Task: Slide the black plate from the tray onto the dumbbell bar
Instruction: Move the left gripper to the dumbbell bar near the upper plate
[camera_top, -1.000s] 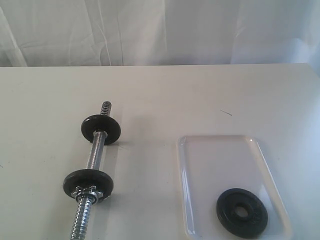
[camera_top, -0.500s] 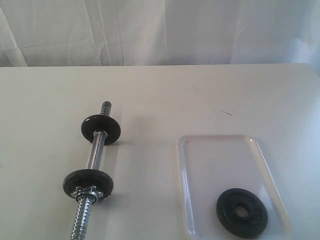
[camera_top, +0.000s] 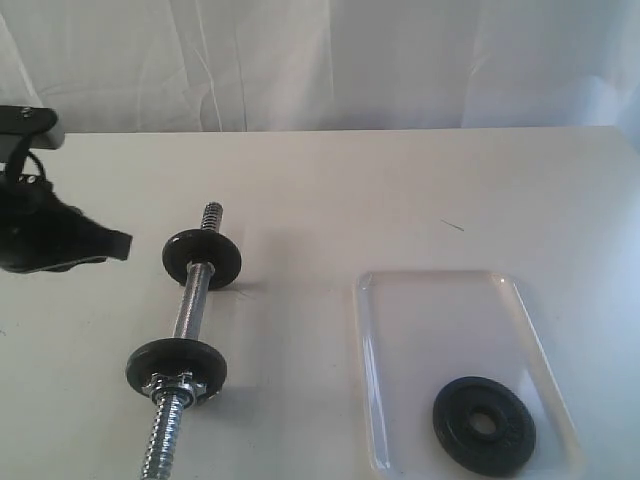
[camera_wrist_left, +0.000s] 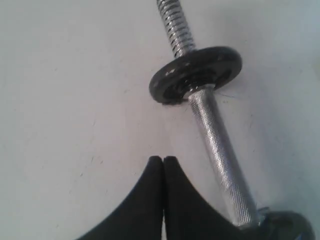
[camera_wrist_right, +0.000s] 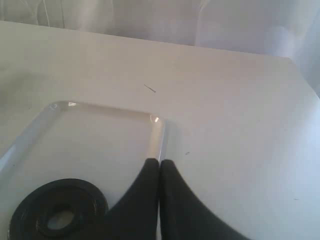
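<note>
The black plate (camera_top: 484, 424) lies flat in the near part of the translucent white tray (camera_top: 440, 290), its centre hole showing; it also sits at the right wrist view's lower edge (camera_wrist_right: 57, 212). The chrome dumbbell bar (camera_top: 190, 305) lies on the table with two black discs on it (camera_top: 201, 258) (camera_top: 176, 367) and a chrome collar nut (camera_top: 178, 384) against the nearer disc. My left gripper (camera_top: 120, 245) hovers left of the bar, shut and empty, its tips (camera_wrist_left: 163, 159) well above the table and still short of the bar. My right gripper (camera_wrist_right: 159, 162) is shut and empty above the tray's rim (camera_wrist_right: 155, 145), out of the exterior view.
The white tabletop (camera_top: 400, 190) runs back to a white draped cloth (camera_top: 320, 60). A small dark mark (camera_top: 452, 225) lies on the table beyond the tray. The bar's threaded ends (camera_top: 212, 215) (camera_top: 163, 440) stick out past both discs.
My left arm has come into the exterior view at the left edge, beside the bar's far disc. The bar, tray and black plate have not moved.
</note>
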